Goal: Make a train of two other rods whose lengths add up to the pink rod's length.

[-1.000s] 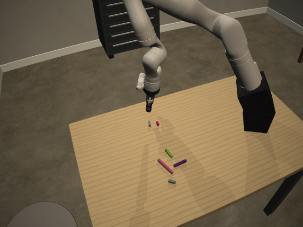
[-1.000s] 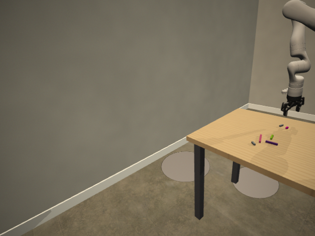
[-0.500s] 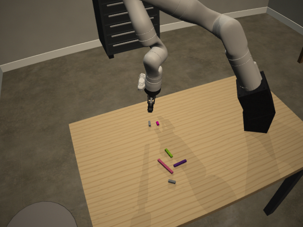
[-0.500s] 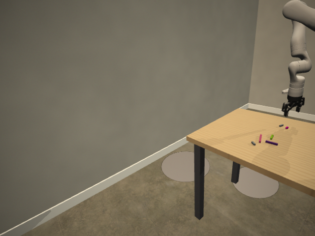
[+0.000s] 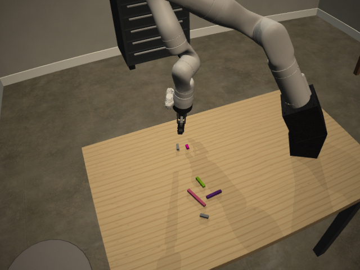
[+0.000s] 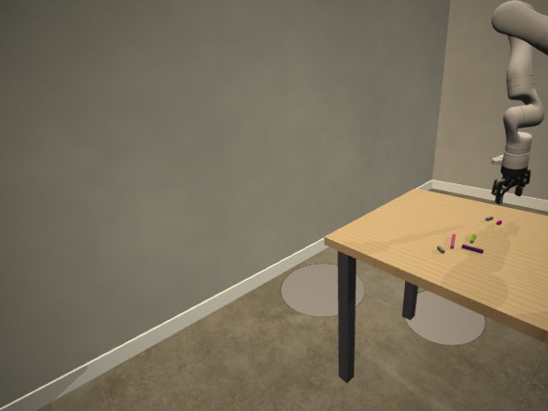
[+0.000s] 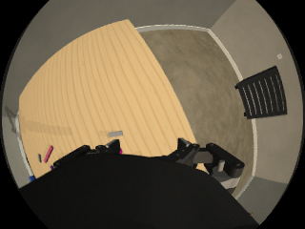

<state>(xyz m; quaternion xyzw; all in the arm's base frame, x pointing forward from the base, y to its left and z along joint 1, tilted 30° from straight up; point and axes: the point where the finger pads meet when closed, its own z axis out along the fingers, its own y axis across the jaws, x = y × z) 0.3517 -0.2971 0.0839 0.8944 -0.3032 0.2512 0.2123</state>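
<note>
The long, slim pink rod (image 5: 196, 197) (image 6: 452, 241) (image 7: 49, 154), a straight bar with squared ends, lies flat and slantwise on the pale wooden table with striped grain (image 5: 139, 174) (image 6: 398, 221) (image 7: 114, 86), and is the longest of the six rods. Near it, apart from it, lie a bright lime-green rod (image 5: 200, 181) (image 6: 473, 238) and a dark purple rod (image 5: 214, 194) (image 6: 472, 248), the purple one turned across the pink one's direction. A short grey rod (image 5: 203, 215) (image 6: 440, 249) (image 7: 39, 157) rests near the pink rod's end, on the side away from the lime one. Well apart from these, a second short grey rod (image 5: 177, 147) (image 6: 489, 218) (image 7: 115, 134) and a stubby magenta rod (image 5: 187, 146) (image 6: 499, 222) (image 7: 121, 152) lie near each other with a gap between. No two rods are joined end to end. The black two-fingered gripper (image 5: 180, 133) (image 6: 509, 198) (image 7: 148, 145) hangs above the table near that pair, its fingers spread fully wide and holding nothing. In the top view one finger masks the other, so the spread reads better from the exterior and wrist views. The wrist view shows only a sliver of magenta beside a finger; its dark housing fills the bottom, the lime rod cannot be made out there, and the purple one is barely a speck. The exterior view cuts off the table's right side and much of the arm.

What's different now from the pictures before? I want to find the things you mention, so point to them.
The open tool (image 5: 180, 133) (image 6: 509, 197) (image 7: 148, 145) moved a tiny bit to the right and slightly down, as the top picture shows it. It took hold of nothing and let go of nothing. All six rods (image 5: 196, 197) (image 6: 452, 241) (image 7: 49, 154) stayed put.
</note>
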